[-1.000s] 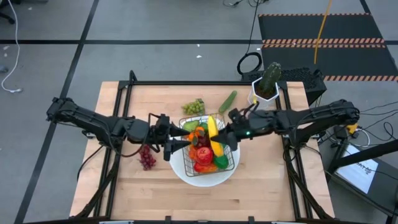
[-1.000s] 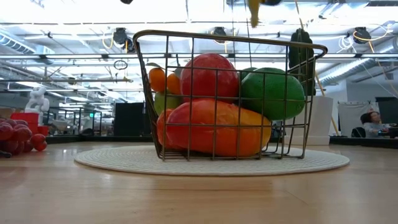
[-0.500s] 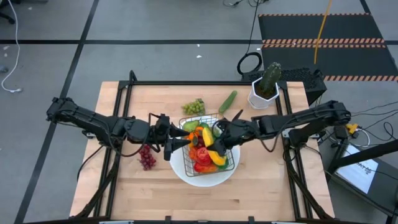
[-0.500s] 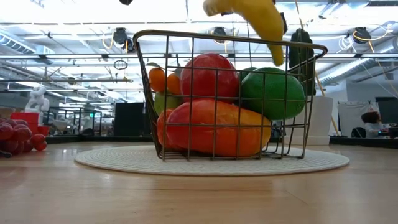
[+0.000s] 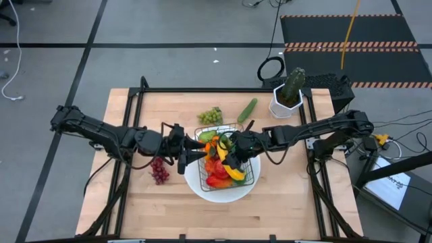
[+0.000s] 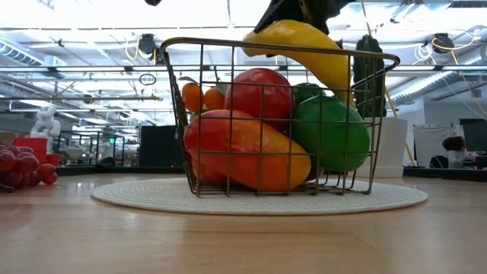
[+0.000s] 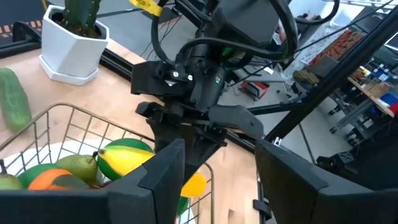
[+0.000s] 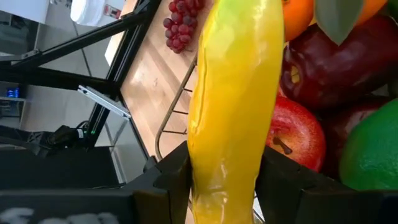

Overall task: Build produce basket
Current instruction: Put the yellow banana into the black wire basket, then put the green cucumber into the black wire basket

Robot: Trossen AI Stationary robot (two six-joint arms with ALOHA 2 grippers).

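1. The basket sits on the round white plate at mid-table, already heaped with produce: in the low view I can see a red apple, an orange pepper lying along the front wire and a green fruit behind the mesh.
2. What has changed: a second ago my right gripper held the banana above the basket's far rim; half a second ago it was dipping toward the pile. Now the banana's lower end lies across the top of the fruit inside the wire.
3. The right gripper's fingers are clenched on the banana; the right wrist view shows it pinched between both dark pads, pointing down at the apples.
4. The contents have shifted too. In the low view the orange pepper and the green fruit have slid since the earlier pictures, so I judge that the banana is pressing on the heap, or that the basket was nudged.
5. My left gripper is at the basket's left edge, where it was before. Its fingers stand spread, gripping nothing that I can see.
6. Left on the wood: green grapes, the cucumber and purple grapes. The cactus pot is not part of the job.
7. For the task, the banana looks nearly placed. I would let go only once it rests steady, since the pile is high and it could roll off.
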